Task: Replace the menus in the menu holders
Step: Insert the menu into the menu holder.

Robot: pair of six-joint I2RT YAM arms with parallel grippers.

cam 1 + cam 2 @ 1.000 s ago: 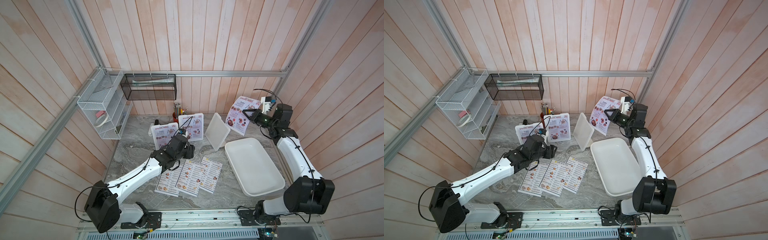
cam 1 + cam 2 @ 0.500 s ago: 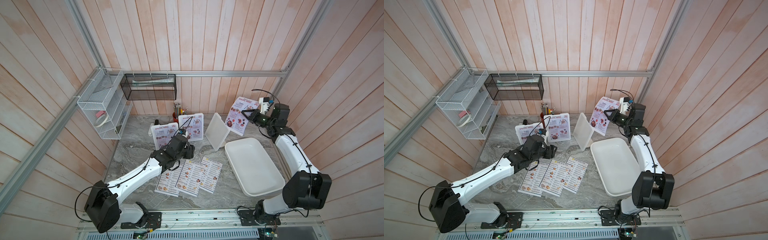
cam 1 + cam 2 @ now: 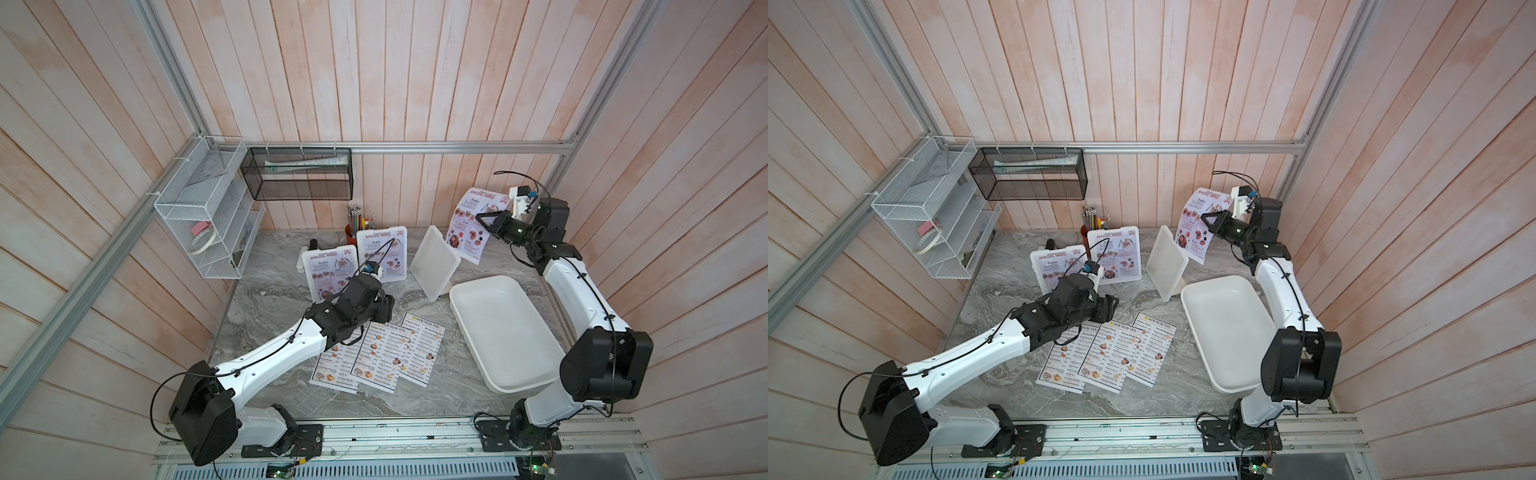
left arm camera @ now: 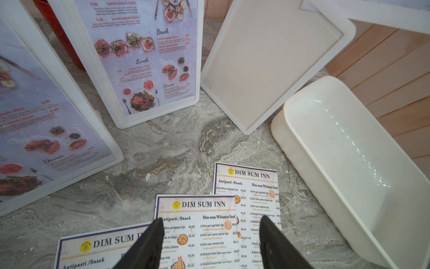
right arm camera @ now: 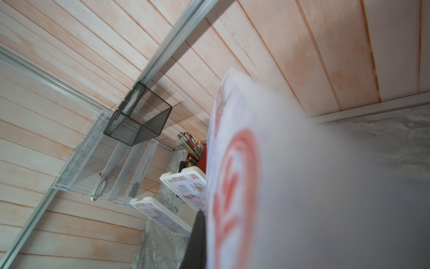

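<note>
We find the right claw (image 3: 478, 217) pressed together, pinching a lilac SPECIAL MENU sheet (image 3: 462, 243) on its upper half. The sheet hangs from the claw at a slant above the worktop (image 3: 270, 299); we cannot tell whether its lowest corner touches the surface. In the right wrist view the sheet sits hard against the lens and is too blurred to read beyond red lettering.

Just below this claw, on its inner side, stands the blank holder (image 3: 432, 262), tilted back, its plain white face showing. Its lower corner is near the rim of the white tray (image 3: 498, 332) but apart from it. The tray lies flat on the worktop beneath the right arm, on the base side of the claw.

We find the left claw (image 4: 210, 220) spread, its fingers (image 4: 149, 246) apart and gripping no sheet. It hovers low over three DIM SUM INN sheets (image 3: 384, 357), which lie flat on the worktop in a row with edges overlapping; the middle one is directly under the fingertips.

Ahead of the left claw two filled holders (image 3: 382, 253) stand upright, apart from its fingers, each displaying a SPECIAL MENU page. The blank holder is ahead and to the right of this claw. Behind the filled holders, farther from the claw, we note a red pencil cup (image 3: 350, 235)
</note>
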